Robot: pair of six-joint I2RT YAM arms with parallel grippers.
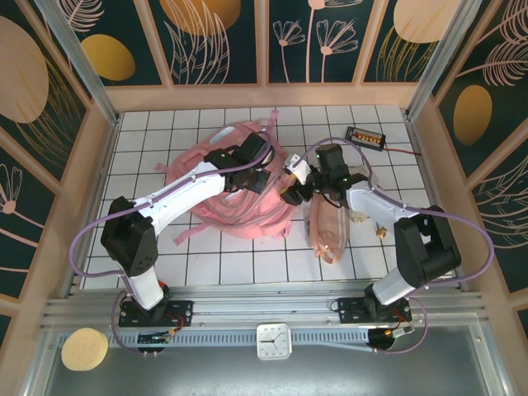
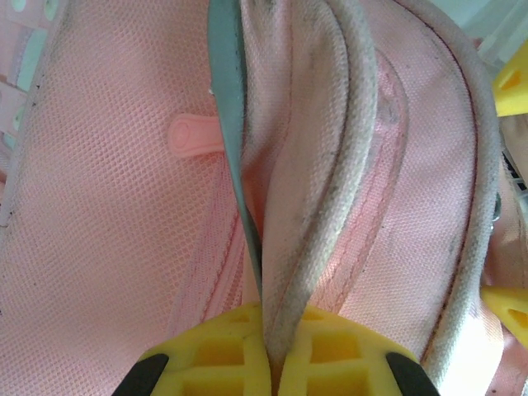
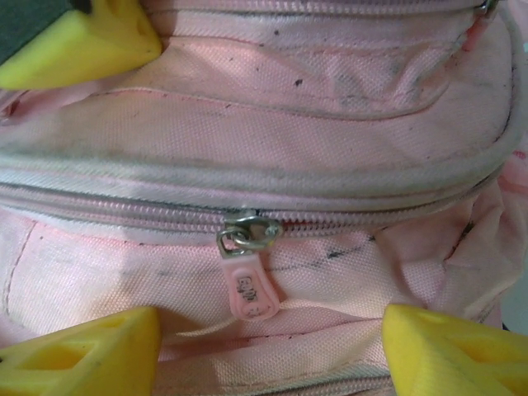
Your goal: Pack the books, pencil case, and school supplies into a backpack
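- Tiles in white cover the bench (image 1: 148, 140). Near its middle, a little toward nine o'clock, we see the backpack (image 1: 235, 198) lying in a soft pink heap, with loose straps (image 1: 188, 233) trailing toward seven o'clock.
- Our left hand (image 1: 262, 180) sits on the backpack's three o'clock side.
- From the left wrist we see this hand (image 2: 272, 359) closed tight. Its yellow fingers (image 2: 206, 355) pinch a grubby piped fold of the backpack (image 2: 107, 247) between them.
- A small pink tab (image 2: 194, 136) lies on the mesh at about ten o'clock from the pinched fold.
- Our right hand (image 1: 289, 191) hangs just beside the left one, at the backpack's three o'clock edge.
- From the right wrist we see this hand (image 3: 268, 355) spread wide and gripping nothing, with its fingers (image 3: 82, 355) at seven and five o'clock.
- A pink zipper pull (image 3: 247, 285) lies between those fingers, and neither of them touches it.
- One yellow finger of the left hand (image 3: 82, 41) shows at eleven o'clock in that view.
- We cannot tell whether the zip along the backpack (image 3: 346, 124) is open.
- The pencil case (image 1: 328, 233) lies on the bench at four o'clock from the backpack, just beside it and partly under the right arm.
- A small black device (image 1: 365, 136) with orange dots sits toward one o'clock, well apart from the backpack, and its wire runs off toward three o'clock.
- A square clock (image 1: 273, 341) rests at six o'clock, between the arm bases.
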